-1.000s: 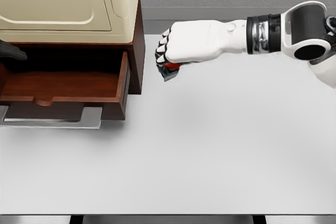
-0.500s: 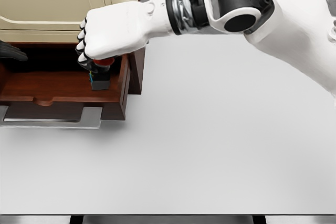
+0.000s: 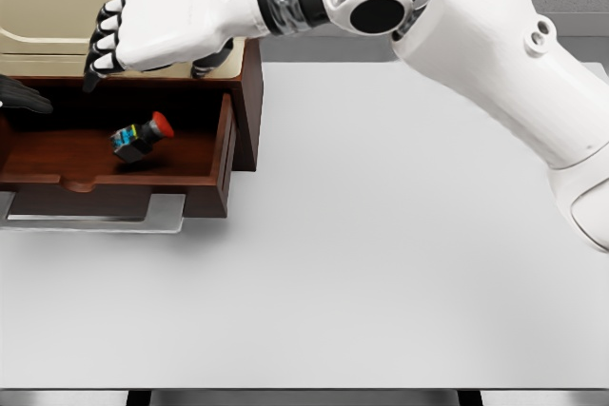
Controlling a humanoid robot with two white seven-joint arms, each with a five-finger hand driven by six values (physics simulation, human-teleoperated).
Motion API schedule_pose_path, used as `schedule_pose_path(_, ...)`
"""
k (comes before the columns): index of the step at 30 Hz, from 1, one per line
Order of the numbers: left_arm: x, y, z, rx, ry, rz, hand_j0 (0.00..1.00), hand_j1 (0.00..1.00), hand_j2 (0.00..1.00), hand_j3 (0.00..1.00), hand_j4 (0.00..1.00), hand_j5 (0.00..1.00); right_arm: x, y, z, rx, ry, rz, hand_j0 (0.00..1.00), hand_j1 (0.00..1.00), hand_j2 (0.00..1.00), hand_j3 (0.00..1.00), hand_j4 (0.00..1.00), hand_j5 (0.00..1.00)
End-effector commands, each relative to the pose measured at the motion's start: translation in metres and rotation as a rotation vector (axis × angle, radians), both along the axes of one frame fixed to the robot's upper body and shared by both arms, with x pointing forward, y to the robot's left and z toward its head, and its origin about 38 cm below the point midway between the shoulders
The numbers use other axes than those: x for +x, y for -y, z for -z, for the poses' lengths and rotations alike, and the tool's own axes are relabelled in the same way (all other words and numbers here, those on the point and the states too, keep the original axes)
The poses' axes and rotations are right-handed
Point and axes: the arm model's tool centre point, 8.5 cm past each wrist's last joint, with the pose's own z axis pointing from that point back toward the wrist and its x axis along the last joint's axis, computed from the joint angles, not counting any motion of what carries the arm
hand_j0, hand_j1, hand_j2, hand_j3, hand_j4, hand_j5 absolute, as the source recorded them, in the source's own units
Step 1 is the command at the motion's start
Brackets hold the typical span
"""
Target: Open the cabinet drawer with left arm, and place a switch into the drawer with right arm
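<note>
Lying tilted in the open drawer [image 3: 57, 154], the switch [image 3: 140, 137] looks small, rigid, light; best pinched across its body. Right robot hand [image 3: 143, 30] hovers above, fingers spread, empty.

You can see only the dark fingertips of the left hand [image 3: 21, 94] at the left edge; the rest is cut off, so you cannot tell how it is shaped. The cabinet [image 3: 114, 7] runs off the top and left. The right hand [image 3: 152, 30] covers part of the cabinet front. The drawer [image 3: 221, 154] loses its left end at the edge.
</note>
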Motion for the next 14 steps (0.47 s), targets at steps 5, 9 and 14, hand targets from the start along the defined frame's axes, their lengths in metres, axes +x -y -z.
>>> schedule_pose_path(5, 0.013, 0.022, 0.017, -0.087, -0.006, 0.066, 1.00, 1.00, 1.00, 1.00, 1.00, 1.00, -0.008, 0.237, 0.000, 0.030, -0.024, 0.342, 1.00, 1.00, 1.00, 1.00, 1.00, 1.00)
schedule_pose_path(9, 0.026, 0.047, 0.043, -0.080, 0.004, 0.139, 1.00, 1.00, 1.00, 1.00, 1.00, 1.00, -0.015, 0.299, 0.051, 0.004, -0.138, 0.491, 1.00, 1.00, 1.00, 1.00, 1.00, 1.00)
schedule_pose_path(14, 0.029, 0.056, 0.051, -0.080, 0.011, 0.161, 1.00, 1.00, 1.00, 1.00, 1.00, 1.00, -0.020, 0.322, 0.086, -0.033, -0.220, 0.549, 1.00, 1.00, 1.00, 1.00, 1.00, 1.00)
